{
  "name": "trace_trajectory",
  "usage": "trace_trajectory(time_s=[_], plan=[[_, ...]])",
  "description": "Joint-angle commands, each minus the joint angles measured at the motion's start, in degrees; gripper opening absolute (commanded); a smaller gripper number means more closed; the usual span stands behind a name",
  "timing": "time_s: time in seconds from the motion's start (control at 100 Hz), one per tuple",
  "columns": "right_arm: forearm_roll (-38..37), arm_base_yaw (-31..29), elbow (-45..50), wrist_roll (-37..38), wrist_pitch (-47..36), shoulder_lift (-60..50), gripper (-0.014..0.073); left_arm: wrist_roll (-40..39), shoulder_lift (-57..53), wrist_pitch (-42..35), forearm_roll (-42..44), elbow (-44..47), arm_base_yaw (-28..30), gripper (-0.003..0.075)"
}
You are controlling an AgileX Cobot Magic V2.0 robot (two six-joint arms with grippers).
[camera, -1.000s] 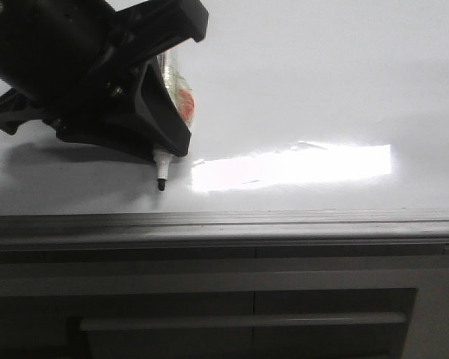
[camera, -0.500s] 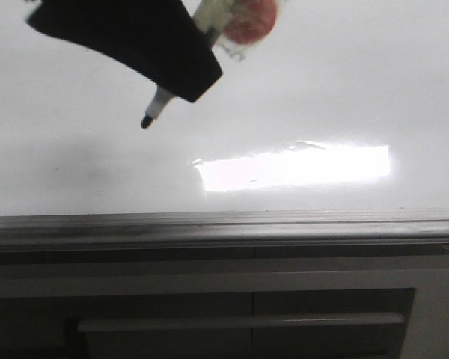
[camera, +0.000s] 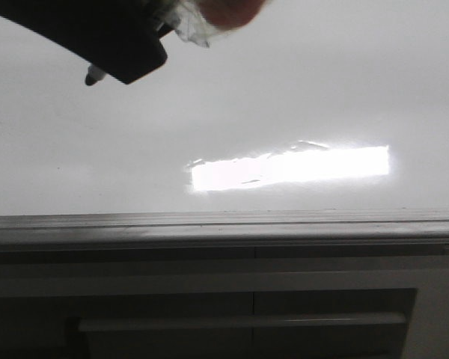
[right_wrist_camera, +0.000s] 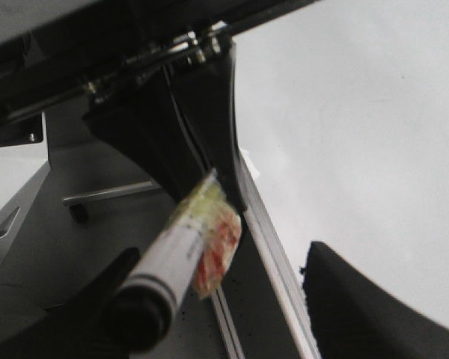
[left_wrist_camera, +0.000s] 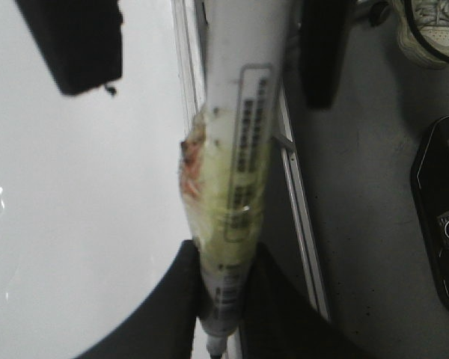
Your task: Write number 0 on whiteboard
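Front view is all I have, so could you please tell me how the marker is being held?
Observer: In the left wrist view, the left gripper has its fingers closed on the marker near its tip end.
Operator: Thank you. Is the right gripper involved?
Observer: The right gripper is open; its fingers stand apart, flanking the marker's rear end.
Operator: Is anything on the barrel?
Observer: A framed printed label runs along the white barrel.
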Motion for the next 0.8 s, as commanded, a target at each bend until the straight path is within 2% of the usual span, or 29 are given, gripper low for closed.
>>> trace_trajectory(time_s=[0.0, 0.32, 0.56, 0.65, 0.79], plan=[[0.0, 0.8, -2.0, -0.7, -5.5, 1.1, 0.0398, 0.0, -1.3, -2.9, -0.4, -2.0, -0.5, -0.0020], [0.0, 1.4, -2.0, -0.7, -6.1, 6.2, 0.0390, 0.0, -1.3, -3.0, -0.4, -2.0, -0.5, -0.0020], [0.4, 1.4, -2.0, -0.7, -10.2, 6.2, 0.0386, 0.0, -1.3, -3.0, -0.9, -2.0, -0.5, -0.0020], [0.7, 1.4, -2.0, -0.7, -10.3, 6.4, 0.0330, 0.0, -1.3, -3.0, -0.9, -2.0, -0.5, -0.0020], [1.2, 1.4, -2.0, -0.7, -10.2, 7.1, 0.0180, 0.0, -1.3, -3.0, -1.1, -2.0, -0.5, -0.0020]])
